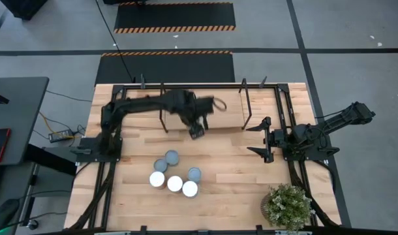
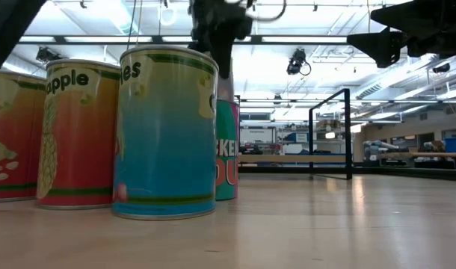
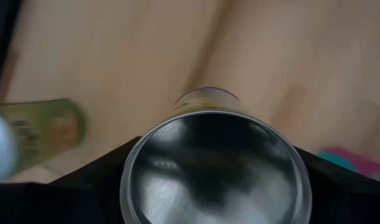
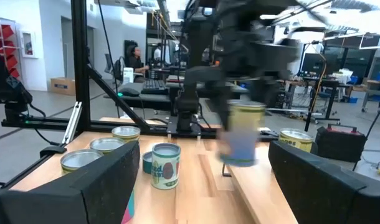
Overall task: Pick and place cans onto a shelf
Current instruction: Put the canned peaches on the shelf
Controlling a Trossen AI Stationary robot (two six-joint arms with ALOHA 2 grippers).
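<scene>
My left gripper (image 1: 198, 130) is shut on a can (image 4: 243, 134) with a silver top (image 3: 215, 168), held above the table just in front of the shelf (image 1: 228, 111), a light-wood board in a black rod frame at the table's far side. Several cans (image 1: 175, 176) stand on their bases in a cluster near the table's front, and fill the left of the low view (image 2: 164, 131). My right gripper (image 1: 259, 139) is open and empty at the table's right, pointing toward the left. My left gripper pinches the can between its two fingers (image 3: 84, 186), one on each side of the can's wall just below the top rim (image 3: 131, 165). The fingers come from above, pointing down. The can hangs upright below them, clear of the table.
A potted plant (image 1: 288, 205) stands at the near right corner. One more can (image 4: 296, 140) stands beyond the held one, toward the far side. A green can (image 3: 40, 137) shows beside the held one. People sit at desks beyond the table (image 4: 134, 59).
</scene>
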